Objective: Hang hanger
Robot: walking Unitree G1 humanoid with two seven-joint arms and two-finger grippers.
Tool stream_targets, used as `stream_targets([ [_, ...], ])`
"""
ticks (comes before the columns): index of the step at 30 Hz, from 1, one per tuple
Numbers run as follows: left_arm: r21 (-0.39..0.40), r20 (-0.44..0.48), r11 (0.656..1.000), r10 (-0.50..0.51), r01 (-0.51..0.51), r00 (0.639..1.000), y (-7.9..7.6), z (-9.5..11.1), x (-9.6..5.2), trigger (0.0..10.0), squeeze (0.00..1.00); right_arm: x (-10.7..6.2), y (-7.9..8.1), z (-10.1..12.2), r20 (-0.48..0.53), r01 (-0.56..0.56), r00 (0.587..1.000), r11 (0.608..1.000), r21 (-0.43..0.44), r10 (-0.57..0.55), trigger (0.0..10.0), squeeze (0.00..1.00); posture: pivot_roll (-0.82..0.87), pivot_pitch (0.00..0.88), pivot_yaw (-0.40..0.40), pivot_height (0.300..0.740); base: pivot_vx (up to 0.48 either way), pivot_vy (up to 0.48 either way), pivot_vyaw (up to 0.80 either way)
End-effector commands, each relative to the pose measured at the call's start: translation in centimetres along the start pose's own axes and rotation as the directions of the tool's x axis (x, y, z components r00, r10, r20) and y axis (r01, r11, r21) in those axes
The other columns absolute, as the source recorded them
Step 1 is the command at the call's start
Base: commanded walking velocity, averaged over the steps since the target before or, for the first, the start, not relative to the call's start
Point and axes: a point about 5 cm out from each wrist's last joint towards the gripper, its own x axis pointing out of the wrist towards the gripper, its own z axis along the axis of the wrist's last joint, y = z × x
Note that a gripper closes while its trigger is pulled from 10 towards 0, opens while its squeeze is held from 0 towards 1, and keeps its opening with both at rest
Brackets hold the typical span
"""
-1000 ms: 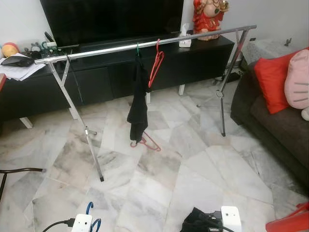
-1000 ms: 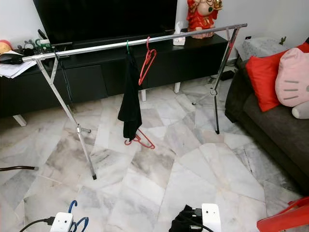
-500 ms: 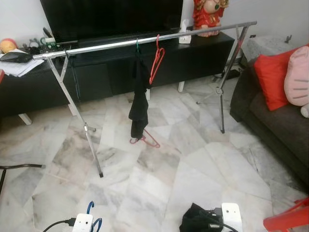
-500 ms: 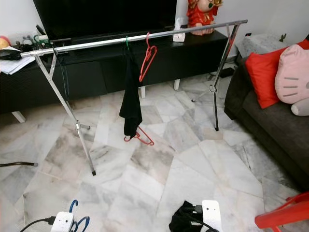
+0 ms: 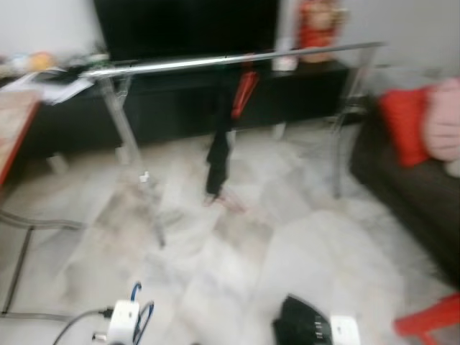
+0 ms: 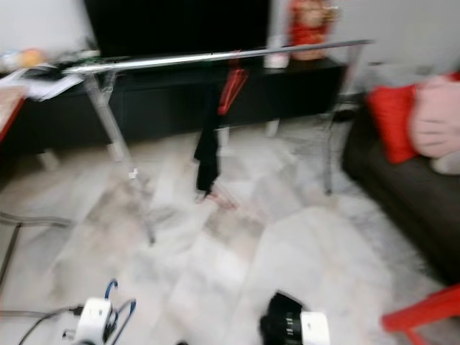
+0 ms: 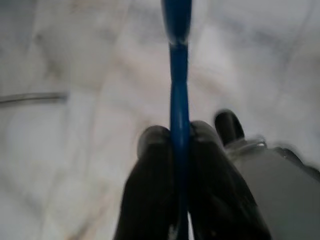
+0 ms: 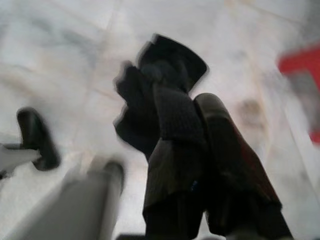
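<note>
A silver clothes rail [image 5: 237,59] stands across the marble floor ahead, blurred. On it hang a red hanger [image 5: 244,90] and a black garment [image 5: 218,154]. Another red hanger [image 5: 226,201] lies on the floor below. My left gripper [image 7: 178,132] is low at the near left, shut on a blue hanger [image 7: 178,75], whose hook [image 5: 136,291] pokes up beside the white wrist. My right gripper [image 8: 192,107], low at the near right, is shut on a bunched black cloth [image 8: 150,85], also visible from the head [image 5: 302,327].
A black TV console [image 5: 180,108] runs behind the rail. A dark sofa [image 5: 410,194] with a red cushion [image 5: 406,118] lines the right side. A red object [image 5: 428,323] sits at the near right. A table edge [image 5: 18,133] and a dark bent bar [image 5: 29,237] are on the left.
The whole picture has shifted and blurred, so the camera has moved. Both grippers keep the same hold, on the blue hanger and on the black cloth.
</note>
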Motion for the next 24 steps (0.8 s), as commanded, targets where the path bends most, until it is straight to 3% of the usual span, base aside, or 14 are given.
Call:
stream_targets([
  [1,0.017,-0.075,1.000,-0.003,0.004,0.997,0.18,-1.63,-0.38,10.0,0.00,-0.15,0.25,-0.24,0.009,0.002,1.000,1.000,0.017,-0.002,10.0,0.00,-0.11,0.000,0.010,0.740,-0.300,0.000,0.00],
  [24,0.011,-0.079,1.000,-0.005,0.005,0.997,0.06,-1.79,-0.42,10.0,0.00,-0.15,0.42,-0.02,0.028,-0.011,1.000,1.000,0.001,0.011,10.0,0.00,-0.11,0.000,0.009,0.740,-0.306,0.000,0.00],
])
